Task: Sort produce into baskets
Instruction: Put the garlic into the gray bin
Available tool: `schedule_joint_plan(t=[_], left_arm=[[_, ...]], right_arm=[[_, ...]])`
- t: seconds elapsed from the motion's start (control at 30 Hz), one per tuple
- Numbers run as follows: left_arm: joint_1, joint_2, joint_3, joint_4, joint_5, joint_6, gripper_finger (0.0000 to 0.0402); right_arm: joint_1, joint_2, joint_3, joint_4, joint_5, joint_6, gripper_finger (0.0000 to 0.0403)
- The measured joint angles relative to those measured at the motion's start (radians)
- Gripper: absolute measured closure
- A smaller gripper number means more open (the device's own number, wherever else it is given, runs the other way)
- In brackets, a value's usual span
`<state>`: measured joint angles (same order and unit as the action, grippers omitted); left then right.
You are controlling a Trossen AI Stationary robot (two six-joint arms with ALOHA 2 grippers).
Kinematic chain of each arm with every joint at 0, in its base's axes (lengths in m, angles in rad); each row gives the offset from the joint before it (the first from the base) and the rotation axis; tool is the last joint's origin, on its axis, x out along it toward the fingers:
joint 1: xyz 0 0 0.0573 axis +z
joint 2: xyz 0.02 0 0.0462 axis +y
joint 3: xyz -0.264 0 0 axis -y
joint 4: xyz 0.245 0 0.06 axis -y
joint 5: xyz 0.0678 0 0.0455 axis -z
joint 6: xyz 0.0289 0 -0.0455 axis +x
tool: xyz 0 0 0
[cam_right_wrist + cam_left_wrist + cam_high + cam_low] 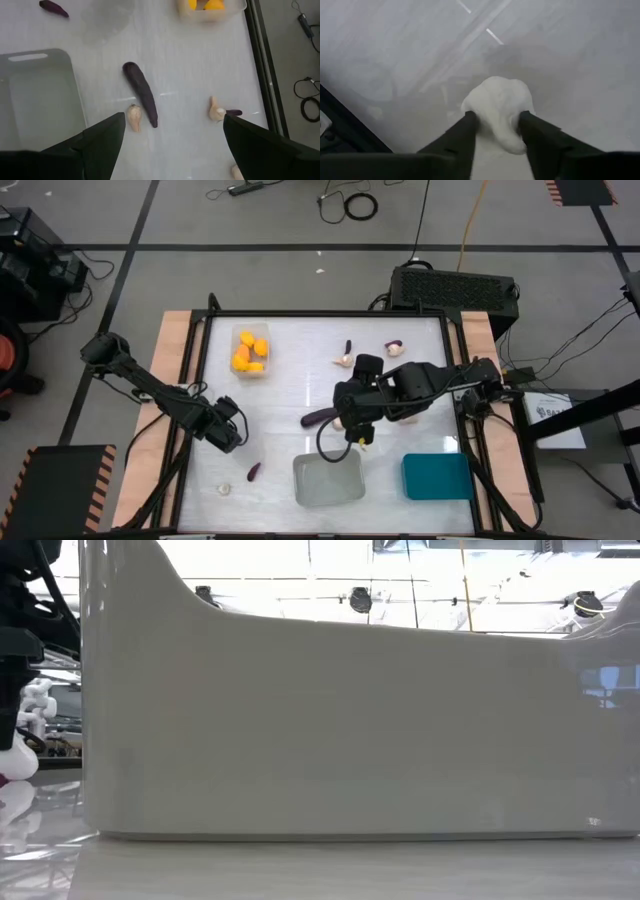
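My left gripper is at the table's left side, shut on a pale garlic bulb. My right gripper is open and empty above the table's middle, over a long dark eggplant and a small garlic bulb that lie on the table. The clear bin at the far left holds orange-yellow pieces. The grey translucent bin and the teal bin stand at the near edge. Loose on the table lie an eggplant, a garlic bulb, and garlic and eggplants at the far side. My left gripper pinches the garlic bulb between its two fingers, which sit on its two opposite sides. The bulb's rounded end sticks out past the fingertips. The fingers slant down toward the table. Whether the bulb touches the table, I cannot tell.
A black vented box stands beyond the table's far right corner. The grey bin's wall fills the low view. The table has raised wooden side rails. Bare white table lies between the clear bin and the grey bin.
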<state>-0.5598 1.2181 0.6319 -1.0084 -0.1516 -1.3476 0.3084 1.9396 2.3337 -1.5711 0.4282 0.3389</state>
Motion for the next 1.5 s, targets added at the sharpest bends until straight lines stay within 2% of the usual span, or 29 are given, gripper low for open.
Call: schedule_joint_plan(t=[0.1,0.2,0.4,0.57,0.67,0.8,0.9,0.97,1.07,1.2,1.3,1.5], left_arm=[[0.000,0.000,0.002,0.000,0.000,0.000,0.0311],[0.000,-0.002,0.014,-0.002,0.002,0.000,0.0343],[0.004,-0.030,0.068,0.006,0.000,0.002,0.0344],[0.004,-0.041,0.154,0.039,-0.075,0.002,0.0340],[0.012,-0.041,0.193,0.168,-0.148,0.012,0.0340],[0.058,-0.040,0.196,0.497,-0.158,0.191,0.0339],[0.102,-0.028,0.197,0.726,-0.157,0.328,0.0339],[0.133,-0.019,0.197,0.818,-0.149,0.397,0.0338],[0.183,0.013,0.198,0.936,-0.082,0.442,0.0338],[0.231,0.081,0.203,1.010,0.036,0.438,0.0338],[0.252,0.152,0.250,1.007,0.108,0.438,0.0338],[0.279,0.302,0.405,1.009,0.229,0.447,0.0338]], right_arm=[[-0.001,0.000,0.000,0.000,0.000,-0.011,0.0074],[-0.001,0.000,0.000,0.000,0.000,-0.015,0.0074],[-0.002,0.001,0.000,0.000,0.000,-0.038,0.0074],[0.006,-0.013,-0.001,0.000,0.029,-0.053,0.0074],[0.020,-0.045,-0.006,0.002,0.033,-0.070,0.0074],[0.037,-0.128,-0.072,0.001,0.045,-0.028,0.0074],[0.049,-0.224,-0.164,0.001,0.066,0.046,0.0074],[0.060,-0.299,-0.248,0.000,0.097,0.115,0.0074],[0.079,-0.419,-0.406,0.001,0.133,0.235,0.0074],[0.110,-0.587,-0.653,0.030,0.162,0.429,0.0074],[0.143,-0.700,-0.827,0.138,0.147,0.540,0.0074],[0.242,-0.856,-1.090,0.454,0.092,0.575,0.0074]])
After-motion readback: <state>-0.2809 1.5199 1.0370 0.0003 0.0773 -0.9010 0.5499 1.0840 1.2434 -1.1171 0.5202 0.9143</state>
